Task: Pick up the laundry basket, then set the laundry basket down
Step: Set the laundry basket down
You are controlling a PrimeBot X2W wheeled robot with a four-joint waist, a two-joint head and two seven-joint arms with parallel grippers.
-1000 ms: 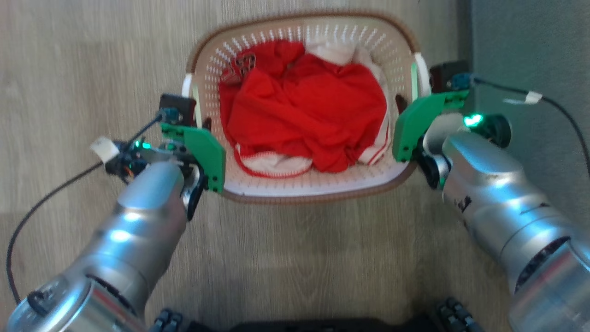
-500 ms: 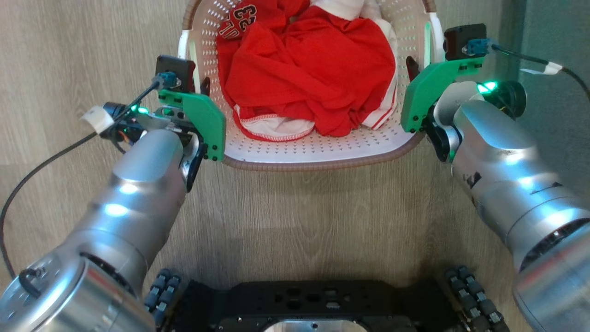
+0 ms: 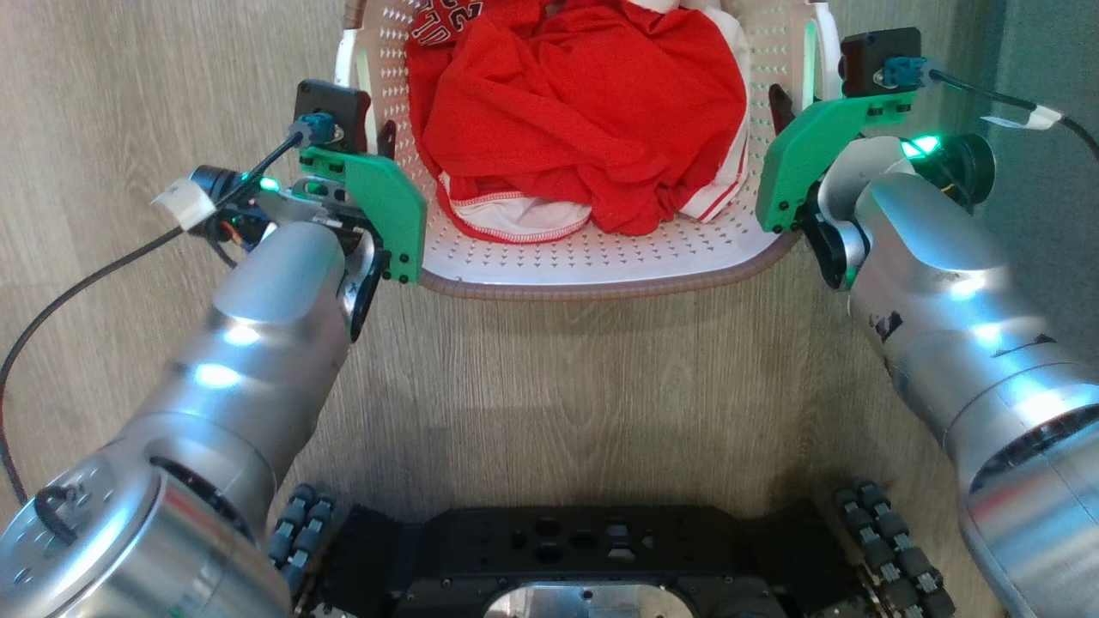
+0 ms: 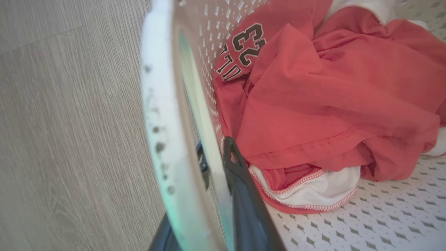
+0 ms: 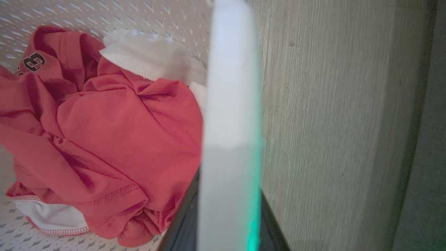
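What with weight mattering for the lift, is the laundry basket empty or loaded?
Loaded: red and white clothes lie piled inside the laundry basket.

Pale wood-grain floor (image 3: 558, 386) spreads across the head view. At 12 o'clock lies a crumpled red jersey (image 3: 575, 112) with black-and-white numerals (image 4: 249, 42) printed toward its 11 o'clock. A white garment (image 3: 515, 227) with a red-stitched hem peeks out at the jersey's 6 o'clock. A grey-green surface (image 3: 1052, 51) borders the floor at 2 o'clock.

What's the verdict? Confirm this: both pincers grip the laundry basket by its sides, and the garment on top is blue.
Wrong on colour. The left pincer and right pincer grip the laundry basket by its sides, and the garment on top is red, as the head view shows.
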